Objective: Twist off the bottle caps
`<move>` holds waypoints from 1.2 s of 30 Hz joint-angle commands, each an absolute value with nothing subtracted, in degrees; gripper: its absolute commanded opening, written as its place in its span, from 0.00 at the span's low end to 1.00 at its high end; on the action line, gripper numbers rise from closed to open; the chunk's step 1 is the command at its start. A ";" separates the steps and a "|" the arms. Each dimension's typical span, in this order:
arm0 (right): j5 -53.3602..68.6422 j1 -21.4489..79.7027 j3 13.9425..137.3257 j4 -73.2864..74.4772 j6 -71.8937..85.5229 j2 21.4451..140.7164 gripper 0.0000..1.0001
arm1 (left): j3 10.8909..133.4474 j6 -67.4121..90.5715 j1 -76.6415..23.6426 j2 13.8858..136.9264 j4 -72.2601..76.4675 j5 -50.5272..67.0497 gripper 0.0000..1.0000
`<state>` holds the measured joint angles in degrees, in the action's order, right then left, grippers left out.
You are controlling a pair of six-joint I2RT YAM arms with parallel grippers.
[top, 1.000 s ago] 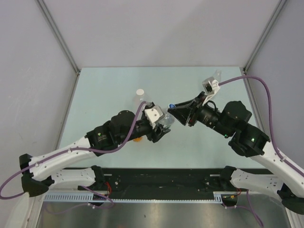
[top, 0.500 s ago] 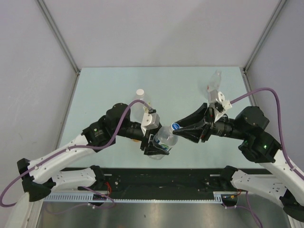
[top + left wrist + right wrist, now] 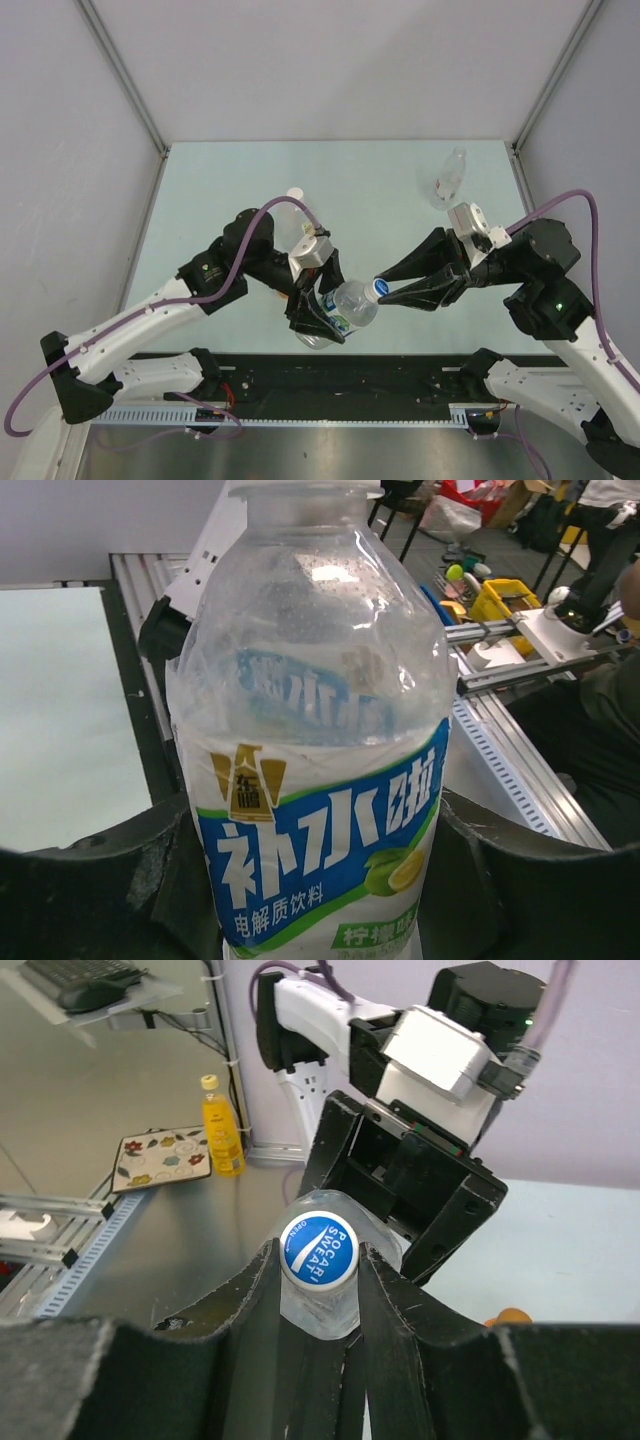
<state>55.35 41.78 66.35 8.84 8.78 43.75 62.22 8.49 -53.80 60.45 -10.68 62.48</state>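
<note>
My left gripper (image 3: 325, 312) is shut on the mid-sized clear bottle with the blue label (image 3: 345, 305) and holds it tilted above the table's near edge. In the left wrist view the bottle (image 3: 320, 780) fills the gap between the black fingers (image 3: 90, 890). My right gripper (image 3: 381, 291) is shut on its blue cap with a white mark (image 3: 376, 288). In the right wrist view both fingers (image 3: 400, 1310) press the sides of the cap (image 3: 318, 1250). A white-capped bottle (image 3: 294, 194) stands behind the left arm, mostly hidden. A small slim bottle (image 3: 450, 178) stands at the back right.
An orange object (image 3: 290, 296) shows just under the left wrist. Grey walls close the table (image 3: 380, 190) on the left, back and right. The black rail (image 3: 350, 375) with the arm bases runs along the near edge.
Both grippers have moved toward the near edge together with the blue-label bottle. The bottle now tilts more to the right, and the right fingers sit around its cap.
</note>
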 commanded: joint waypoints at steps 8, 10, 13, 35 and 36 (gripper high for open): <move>70.31 40.34 66.09 7.82 8.79 43.68 0.00 | 63.02 10.11 -52.65 57.48 -0.70 71.19 0.00; 69.88 40.08 66.09 7.82 8.96 43.59 0.00 | 63.19 9.23 -52.65 57.66 -1.49 70.75 0.00; 65.14 39.55 66.09 8.52 10.10 43.24 0.01 | 63.81 7.12 -52.65 57.66 -4.64 68.82 0.00; 9.96 36.39 67.41 7.82 28.29 41.92 0.90 | 63.28 -4.12 -58.44 58.27 -12.66 5.64 0.00; 8.63 36.56 67.50 8.34 30.13 42.18 0.90 | 62.67 -4.13 -60.62 58.18 -11.35 1.10 0.00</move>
